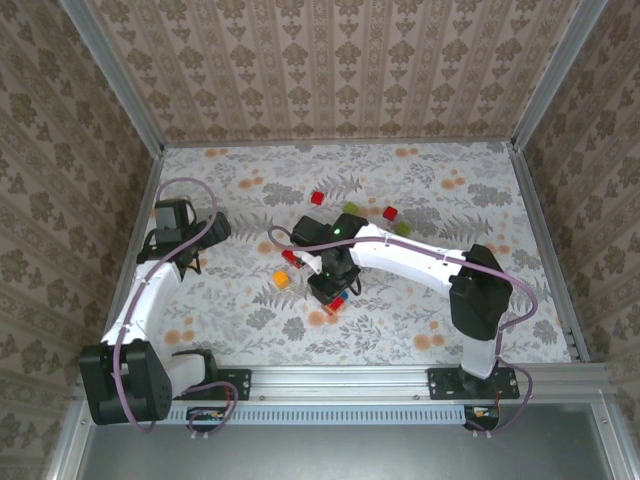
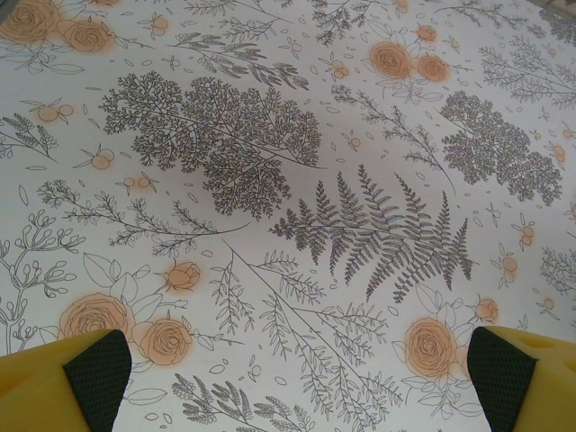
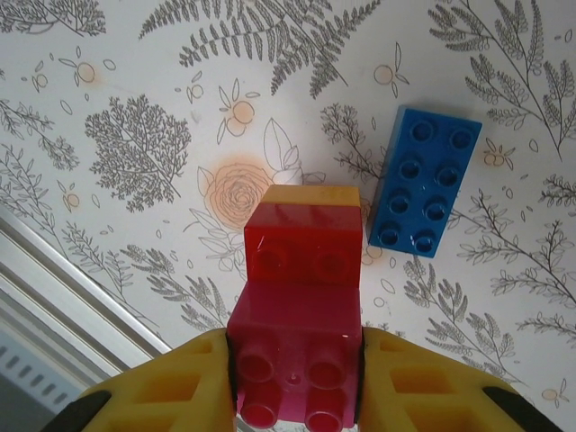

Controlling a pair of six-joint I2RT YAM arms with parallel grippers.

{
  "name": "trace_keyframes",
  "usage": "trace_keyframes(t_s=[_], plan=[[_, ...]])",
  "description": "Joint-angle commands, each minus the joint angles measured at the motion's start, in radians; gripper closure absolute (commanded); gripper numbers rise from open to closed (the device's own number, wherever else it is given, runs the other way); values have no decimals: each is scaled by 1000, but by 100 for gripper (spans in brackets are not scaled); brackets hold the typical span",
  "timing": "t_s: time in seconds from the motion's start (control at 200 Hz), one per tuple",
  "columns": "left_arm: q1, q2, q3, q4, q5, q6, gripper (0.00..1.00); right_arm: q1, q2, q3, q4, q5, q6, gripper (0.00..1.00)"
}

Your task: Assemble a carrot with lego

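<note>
My right gripper (image 3: 295,360) is shut on a short stack of lego (image 3: 301,297). The jaws clamp a magenta brick, a red brick sits on it, and a yellow-orange one is at the far end. The stack hangs just above the table, seen from above as a red spot (image 1: 338,304) under the right gripper (image 1: 335,292). A blue two-by-four brick (image 3: 430,183) lies flat to the right of the stack. My left gripper (image 2: 297,378) is open over bare patterned cloth at the table's left (image 1: 190,262), with nothing between its fingers.
Loose bricks lie beyond the right gripper: red (image 1: 317,198), green (image 1: 351,208), red (image 1: 390,212), green (image 1: 403,228), plus red (image 1: 290,257) and orange (image 1: 283,279) to its left. The aluminium front rail (image 3: 54,270) runs close by. Papered walls enclose the table.
</note>
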Motion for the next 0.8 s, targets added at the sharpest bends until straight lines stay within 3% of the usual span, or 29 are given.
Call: trace_keyframes(t_s=[0.0, 0.54, 0.795], plan=[[-4, 2, 30, -21, -4, 13, 0, -10, 24, 9, 3, 0, -2, 69], [-6, 7, 31, -18, -3, 14, 0, -81, 76, 39, -11, 88, -52, 69], [-5, 10, 32, -18, -6, 14, 0, -92, 57, 47, 1, 13, -72, 70]])
